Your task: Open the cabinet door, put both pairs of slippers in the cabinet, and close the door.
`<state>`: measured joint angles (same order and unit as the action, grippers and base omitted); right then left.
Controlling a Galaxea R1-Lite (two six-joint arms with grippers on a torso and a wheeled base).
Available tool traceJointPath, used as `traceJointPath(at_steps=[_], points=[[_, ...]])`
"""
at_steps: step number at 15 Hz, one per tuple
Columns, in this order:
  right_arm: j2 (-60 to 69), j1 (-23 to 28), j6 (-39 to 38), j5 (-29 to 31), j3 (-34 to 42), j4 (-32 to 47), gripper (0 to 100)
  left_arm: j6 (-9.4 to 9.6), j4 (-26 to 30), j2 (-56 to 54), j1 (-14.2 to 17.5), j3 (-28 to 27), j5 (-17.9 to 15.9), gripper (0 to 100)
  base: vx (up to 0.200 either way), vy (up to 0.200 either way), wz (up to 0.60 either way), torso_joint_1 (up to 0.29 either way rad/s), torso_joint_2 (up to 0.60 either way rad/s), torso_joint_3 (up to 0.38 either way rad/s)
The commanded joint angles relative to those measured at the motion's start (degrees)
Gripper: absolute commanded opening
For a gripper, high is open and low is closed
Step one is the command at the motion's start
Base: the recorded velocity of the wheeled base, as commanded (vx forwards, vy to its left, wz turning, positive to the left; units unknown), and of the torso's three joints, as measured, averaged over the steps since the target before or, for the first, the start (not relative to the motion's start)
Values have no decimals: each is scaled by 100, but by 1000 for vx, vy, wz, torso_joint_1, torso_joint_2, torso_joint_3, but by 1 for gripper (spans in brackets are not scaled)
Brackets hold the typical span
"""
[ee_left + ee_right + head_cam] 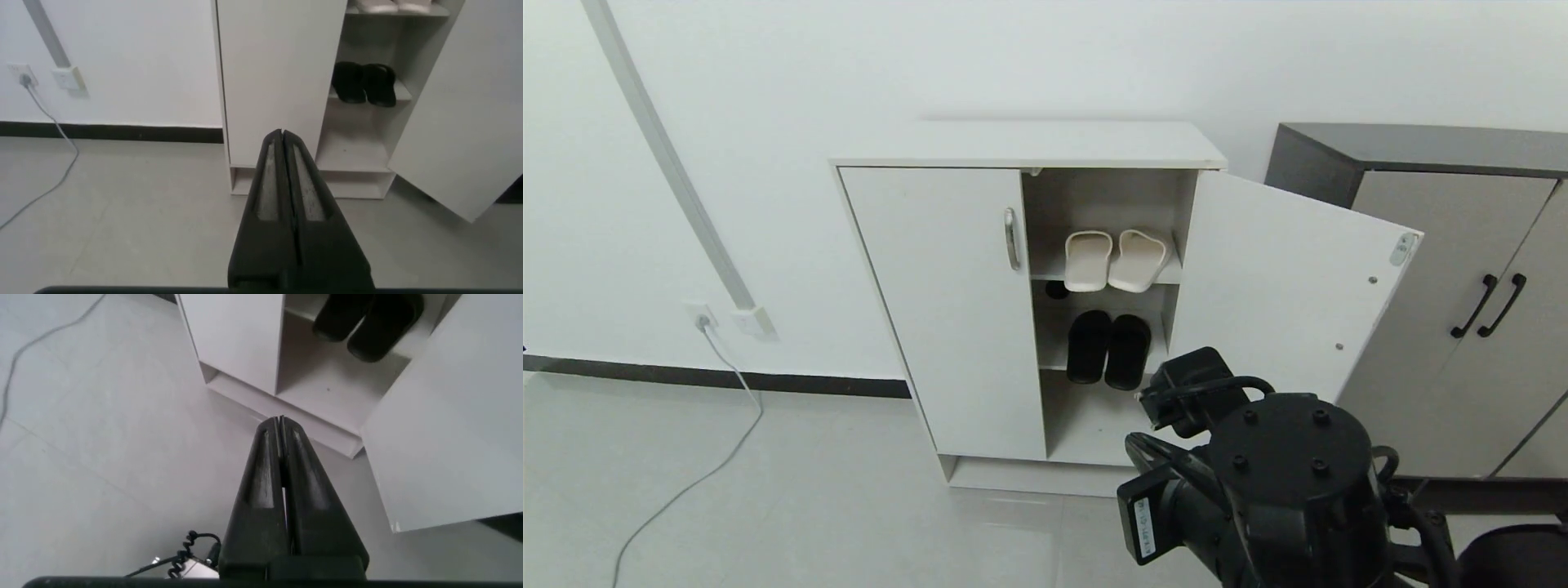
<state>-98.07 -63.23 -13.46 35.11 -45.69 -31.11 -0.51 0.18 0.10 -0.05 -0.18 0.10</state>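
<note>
The white cabinet stands on the floor against the wall, its left door shut and its right door swung wide open. Inside the open half, the white slippers lie side by side on the upper shelf and the black slippers lie side by side on the shelf below, both pairs with their ends overhanging the shelf front. The left claw hangs above the floor in front of the cabinet, fingers pressed together with nothing between them. The right claw is near the foot of the open door, likewise closed tight on nothing. A grey cabinet stands just beside the open door.
</note>
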Motion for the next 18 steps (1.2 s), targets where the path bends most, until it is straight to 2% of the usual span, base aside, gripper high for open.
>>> traceJointPath(at_steps=[1, 9, 18], points=[[-36, 4, 1, 5, 8, 0, 0, -2, -9, -1, -4, 1, -1, 0, 0, 0, 0, 134, -471, -339], [-80, 39, 1, 5, 25, 0, 0, -2, -1, -1, 5, 1, -1, 0, 0, 0, 0, 165, -478, -318], [-45, 74, 1, 14, 69, -18, 0, -2, -1, -1, -4, 1, -1, 0, 0, 0, 0, 219, -530, -308]])
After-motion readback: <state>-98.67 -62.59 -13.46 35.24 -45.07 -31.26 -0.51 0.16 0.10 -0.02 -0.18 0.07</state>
